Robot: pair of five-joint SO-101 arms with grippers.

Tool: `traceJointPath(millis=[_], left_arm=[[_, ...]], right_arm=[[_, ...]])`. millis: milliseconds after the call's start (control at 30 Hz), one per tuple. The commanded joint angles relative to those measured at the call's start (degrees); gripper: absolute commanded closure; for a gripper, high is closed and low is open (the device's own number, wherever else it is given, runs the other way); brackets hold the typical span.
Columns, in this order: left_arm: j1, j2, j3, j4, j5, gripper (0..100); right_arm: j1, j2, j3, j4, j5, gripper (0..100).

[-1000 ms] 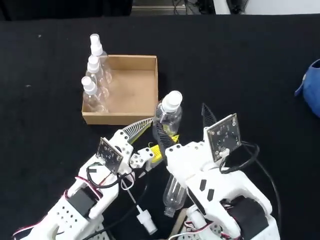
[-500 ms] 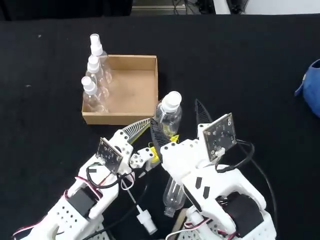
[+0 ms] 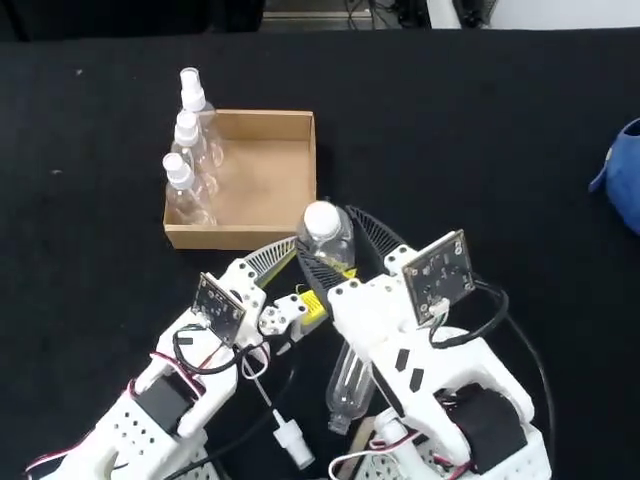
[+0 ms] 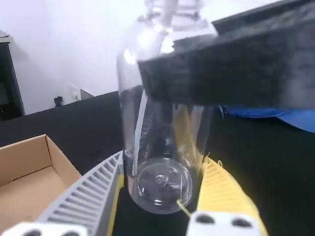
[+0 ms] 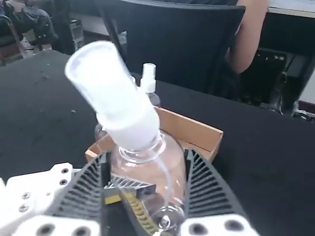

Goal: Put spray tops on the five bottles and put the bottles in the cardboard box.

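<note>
A clear bottle (image 3: 330,243) with a white spray top (image 5: 114,93) is held in the air just off the front right corner of the cardboard box (image 3: 262,180). My left gripper (image 4: 160,184), with one grey and one yellow finger, is shut on its base. My right gripper (image 5: 146,162) has its black fingers closed against the bottle's shoulders, below the tilted top. Three bottles with spray tops (image 3: 186,135) stand along the box's left side. Another bottle without a top (image 3: 350,385) lies on the table between the two arms. A loose spray top (image 3: 290,440) lies near the front edge.
The table is covered in black cloth. A blue object (image 3: 625,180) sits at the right edge. The right part of the box floor is bare. A person sits on a chair behind the table in the right wrist view.
My right gripper has swung left from beside the bottle and closed around it. The bottle has shifted slightly left, toward the box corner. The left arm has held still.
</note>
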Motion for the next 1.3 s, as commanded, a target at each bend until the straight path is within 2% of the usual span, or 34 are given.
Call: traceJointPath(millis=[0,433,500,633,700,933,1033,1167,1267], left_arm=[[0.0,-1.3,1.2,-0.1,-0.4,97],[-0.6,-1.3,-0.1,0.0,-0.4,97],[-0.6,-1.3,-0.1,0.2,-0.4,92],[-0.6,-1.3,0.1,0.3,-0.4,76],[-0.6,-1.3,0.2,0.3,-0.4,73],[-3.3,-1.3,-0.1,0.0,0.0,75],[-2.6,-1.3,0.0,0.3,0.0,75],[2.3,-0.9,1.3,0.6,-0.4,76],[5.1,-1.2,1.3,3.7,-0.4,90]], right_arm=[[4.2,0.5,-0.1,-1.6,0.5,98.7],[4.5,0.9,-2.2,-1.7,0.5,98.8],[4.5,0.9,-2.2,-1.7,0.5,98.8],[4.5,0.9,-2.2,-1.5,0.5,98.8],[4.7,0.9,-2.2,-1.6,0.8,98.8],[15.0,1.0,-2.1,-6.6,0.5,98.7],[17.7,1.1,0.1,-14.3,0.4,98.7],[17.6,4.6,3.4,-26.3,0.0,98.8],[17.6,11.2,1.8,-33.7,-4.8,98.8]])
